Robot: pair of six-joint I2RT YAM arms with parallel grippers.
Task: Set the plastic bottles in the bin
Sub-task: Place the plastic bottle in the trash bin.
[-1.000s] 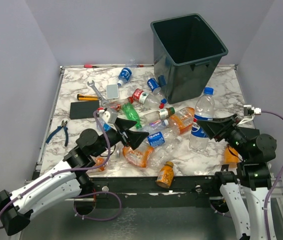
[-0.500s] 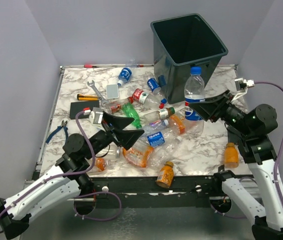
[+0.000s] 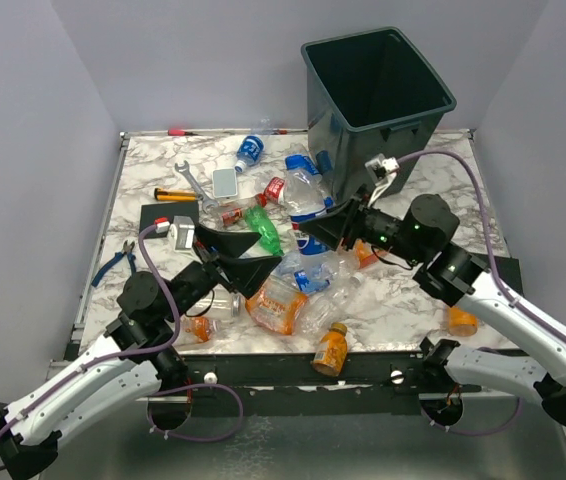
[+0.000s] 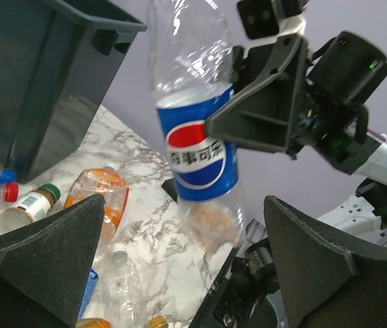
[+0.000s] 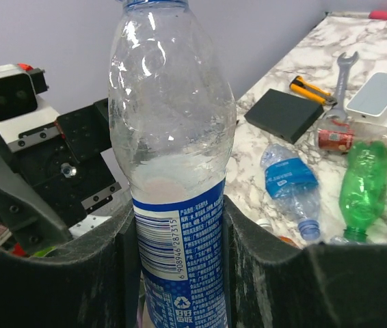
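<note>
"While you have the feeds up, entry one: right arm?"

"Entry one, right gripper (image 3: 323, 228): clamped round the blue label of a clear Pepsi bottle (image 3: 306, 200), upright, held clear of the heap of plastic bottles (image 3: 278, 305). I grip it low so the body stands free above the fingers."

"Its place against the tub?"

"Entry two, bin (image 3: 393, 118): far side of the marble table (image 3: 403, 300). The Pepsi bottle hangs near its left wall, on my side, not over the opening. Its height against the rim I cannot tell. I judge a carry up and over is wanted."

"And the left arm?"

"Entry three, left gripper (image 3: 246, 254): fingers spread wide, nothing in them, above the heap and aimed at the held bottle. Handover or mere waiting, I cannot tell."
</note>
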